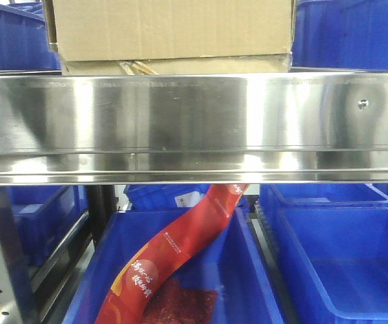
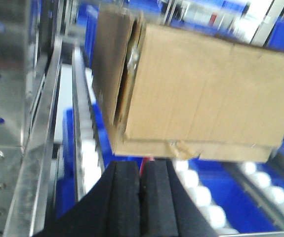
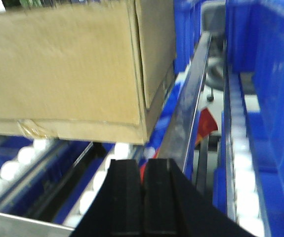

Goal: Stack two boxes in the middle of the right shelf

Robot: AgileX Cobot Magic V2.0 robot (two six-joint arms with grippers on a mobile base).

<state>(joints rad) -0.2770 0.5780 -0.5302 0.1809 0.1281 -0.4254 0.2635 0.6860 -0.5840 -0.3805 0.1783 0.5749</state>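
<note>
Nearest, both wrist views: left end effector [image 2: 141, 197] has its black pads pressed flat together, nothing between them. Right end effector [image 3: 142, 197] the same, pads closed on each other, empty. Neither touches cardboard; each sits below and short of the stack.

Next out: the two boxes appear already stacked. Tall box [image 1: 170, 27] sits on the shallow box [image 1: 180, 65], and the pair rests on the steel shelf [image 1: 194, 121], roughly centre-left of its span in the front view. Yellowish tape peels at the shallow box's lower edge [image 2: 179, 147]. In the left wrist view the tall box's side flap [image 2: 127, 74] looks slightly open.

Behind and below: white rollers [image 3: 13, 168], blue bins [image 1: 342, 263], and a red packet [image 1: 180, 250] lying in the lower bin.

Risks, as judgement:
- The stack seems to sit close to the shelf's front lip. Any upward or forward motion of the closed end effectors could catch the shallow box's underside or edge and tip the pair.
- The upper box looks a little offset from the lower one at the front edge; a nudge could slide it off.
- Loose tape or the gaping flap could snag a pad during withdrawal and drag the stack forward.
- Wrist views are blurred, so true clearance cannot be read; retreat should go straight back and low.
</note>
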